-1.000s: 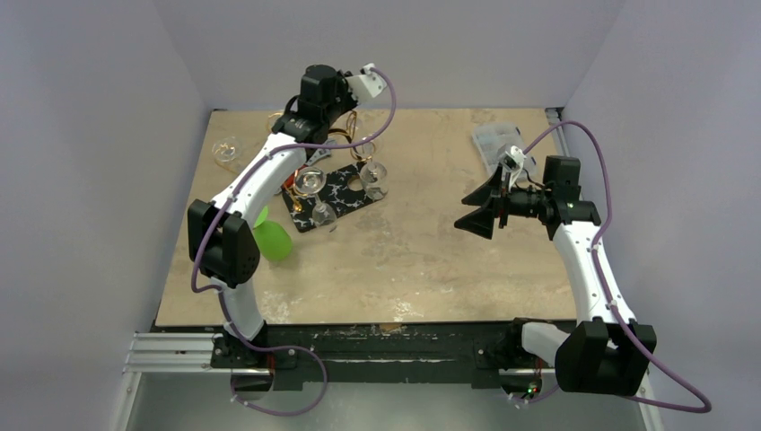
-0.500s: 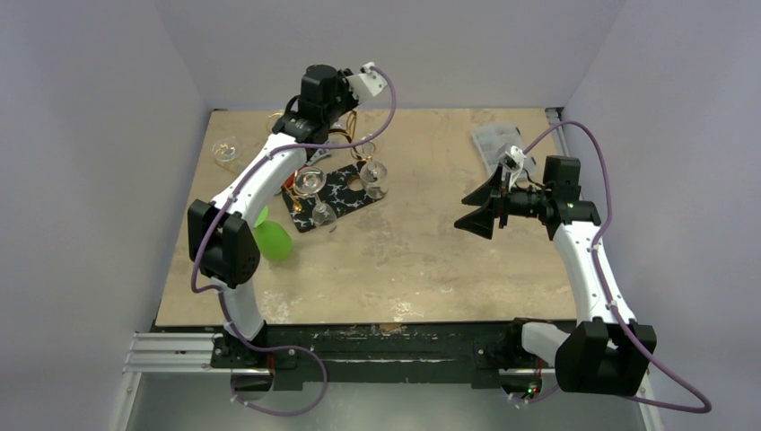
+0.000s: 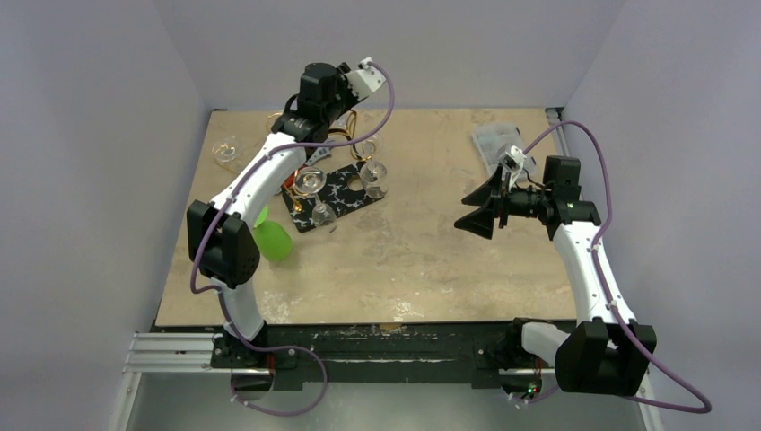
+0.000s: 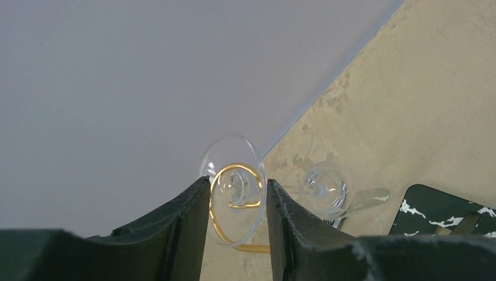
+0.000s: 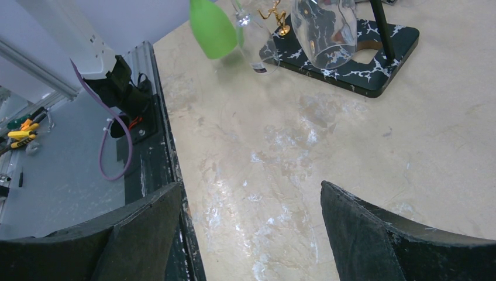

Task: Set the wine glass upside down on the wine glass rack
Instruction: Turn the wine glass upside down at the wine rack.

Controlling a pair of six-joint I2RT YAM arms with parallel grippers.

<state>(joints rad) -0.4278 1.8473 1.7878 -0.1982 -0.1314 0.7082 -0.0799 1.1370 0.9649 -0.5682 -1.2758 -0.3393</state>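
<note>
The left gripper (image 4: 237, 180) is at the far-left part of the table (image 3: 431, 260), above the wine glass rack (image 4: 254, 249). Its 2 fingers stand apart, one on each side of the round foot of the wine glass (image 4: 233, 187). The foot's rim meets both inner faces, and I cannot tell whether they pinch it or only flank it. A gold scroll loop of the rack shows through the foot, so the glass is at the rack with its foot towards the wrist camera. Just behind it runs the seam where the table meets the back wall, with little room on that side.

A 2nd clear glass (image 4: 324, 187) hangs just right of the first, apart from it. The black white-veined board (image 3: 336, 193) lies below the rack, its near corner pointing into the table's middle. A green cup (image 3: 274, 241) lies near the left arm's elbow, close to the left edge, and 1 more clear glass (image 3: 224, 151) sits near the far-left corner.

The right gripper (image 3: 476, 213) hovers over the right half of the table, jaws spread wide with nothing between them, well apart from the board. Tan tabletop stretches between the two. A clear plastic piece (image 3: 494, 139) lies behind the right gripper near the far-right corner. In the right wrist view the table's near edge meets a black rail (image 5: 166, 146).
</note>
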